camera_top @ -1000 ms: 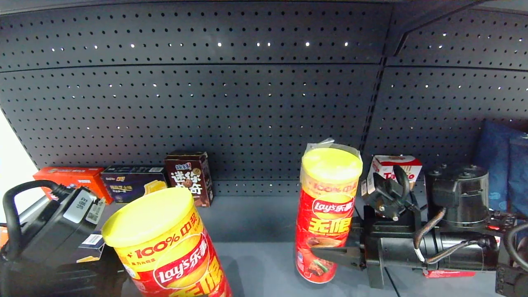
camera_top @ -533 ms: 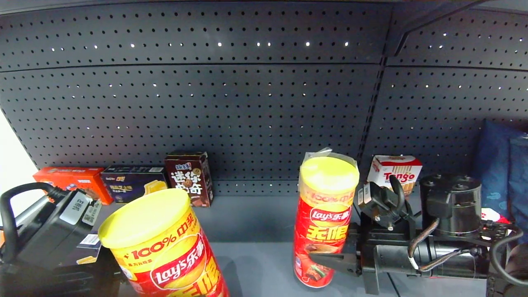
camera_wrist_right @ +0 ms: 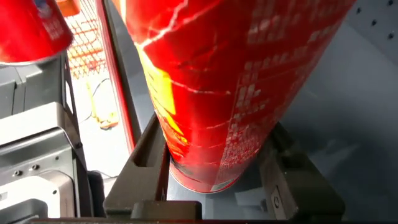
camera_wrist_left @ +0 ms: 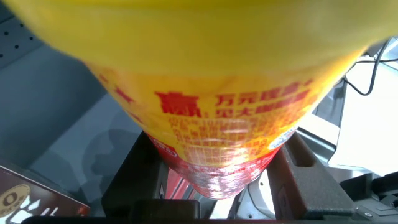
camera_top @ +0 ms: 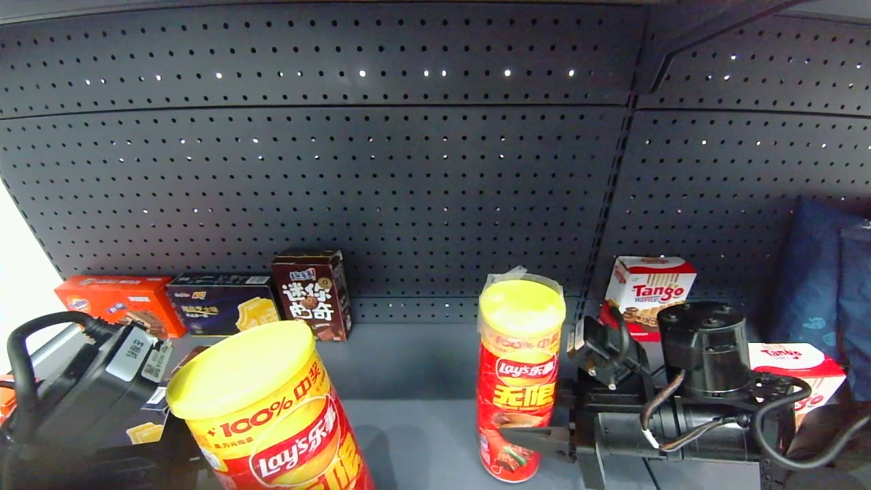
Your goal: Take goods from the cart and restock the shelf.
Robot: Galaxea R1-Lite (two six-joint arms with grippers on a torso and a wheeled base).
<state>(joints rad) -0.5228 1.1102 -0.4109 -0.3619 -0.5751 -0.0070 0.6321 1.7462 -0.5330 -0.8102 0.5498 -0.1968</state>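
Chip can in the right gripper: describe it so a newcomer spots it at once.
On the dark shelf, look right of centre, just left of the white wafer box. The red chip can is upright in the right gripper, clamped low. Its mostly red body sets it apart from the tilted yellow-and-red chip can at left.

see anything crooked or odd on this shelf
The yellow chip can in the left gripper leans, not upright like the red can in the right gripper. A flap of clear wrap sticks up behind the red can's lid.
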